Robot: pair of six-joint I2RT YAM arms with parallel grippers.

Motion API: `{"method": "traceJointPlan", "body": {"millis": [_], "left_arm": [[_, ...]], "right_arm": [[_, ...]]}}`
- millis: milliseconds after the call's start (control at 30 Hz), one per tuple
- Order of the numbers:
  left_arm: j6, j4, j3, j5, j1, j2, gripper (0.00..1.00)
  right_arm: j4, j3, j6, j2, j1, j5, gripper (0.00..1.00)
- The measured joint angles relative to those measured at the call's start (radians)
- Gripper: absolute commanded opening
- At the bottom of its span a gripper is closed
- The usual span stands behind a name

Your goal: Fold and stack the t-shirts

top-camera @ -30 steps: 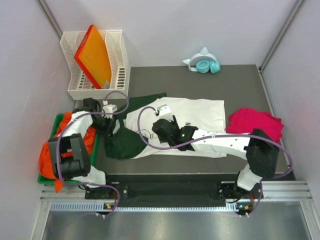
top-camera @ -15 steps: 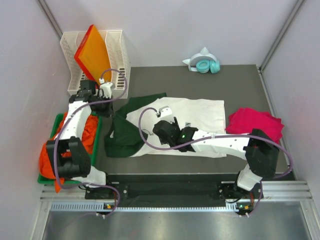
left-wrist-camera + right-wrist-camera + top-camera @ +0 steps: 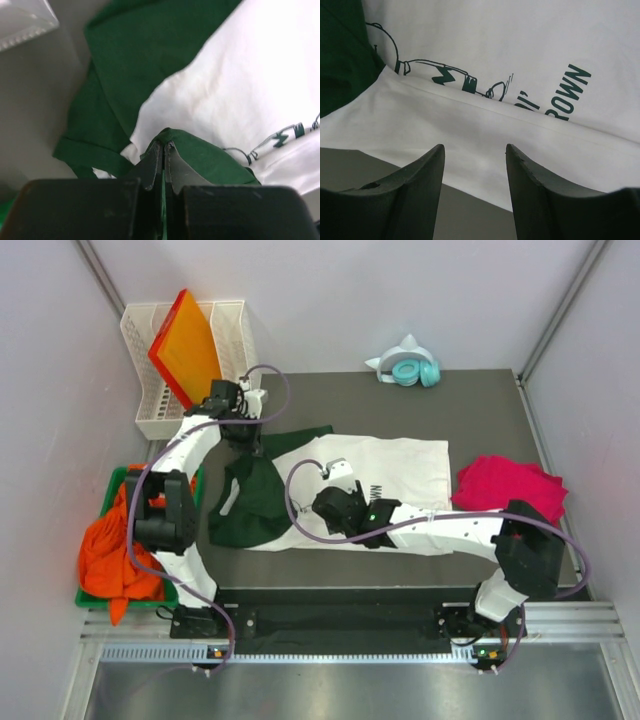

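- Swung since a second ago toward the white slotted rack [image 3: 238, 350], the left gripper [image 3: 247, 436] holds up part of the t-shirt's dark green fabric. The shirt lies on the grey table [image 3: 480, 405], its green part at one end of the white printed part.
- Left wrist: jaws pinched tight on a green fold.
- Right wrist: right gripper [image 3: 475, 165] part open, empty, above the white hem.

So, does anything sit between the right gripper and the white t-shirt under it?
Nothing visible does. The right gripper is open, and only bare white t-shirt and grey table show between its fingers. The t-shirt's green part lies off to one side at the shirt's left end, pinched in the left gripper.
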Motion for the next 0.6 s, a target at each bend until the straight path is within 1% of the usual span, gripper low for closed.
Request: {"method": "traceJointPlan", "body": {"millis": [167,300,333,367,400,433,533,567,600], "left_arm": [[-0.015,0.013,0.092,-0.026,-0.010,0.068,0.00],[-0.006,0.019,0.132,-0.053,-0.065,0.101,0.00],[-0.003,0.021,0.138,-0.060,-0.082,0.112,0.03],[-0.001,0.021,0.143,-0.064,-0.094,0.122,0.13],[0.002,0.020,0.152,-0.068,-0.108,0.138,0.19],[0.005,0.021,0.160,-0.068,-0.120,0.156,0.38],[0.006,0.015,0.188,-0.079,-0.137,0.217,0.58],[0.004,0.013,0.189,-0.090,-0.137,0.227,0.72],[0.004,0.006,0.189,-0.098,-0.133,0.230,0.78]], "right_arm": [[-0.012,-0.019,0.014,-0.019,0.000,0.001,0.52],[-0.016,-0.019,0.023,-0.020,0.000,0.001,0.52],[-0.016,-0.020,0.026,-0.020,0.000,0.001,0.52],[-0.016,-0.021,0.029,-0.020,0.000,0.001,0.52],[-0.018,-0.023,0.031,-0.020,0.000,0.001,0.52],[-0.021,-0.023,0.033,-0.020,0.000,0.001,0.52],[-0.021,-0.023,0.038,-0.020,0.000,0.001,0.52],[-0.022,-0.023,0.039,-0.020,0.000,0.001,0.52],[-0.022,-0.023,0.039,-0.020,0.000,0.001,0.52]]}}
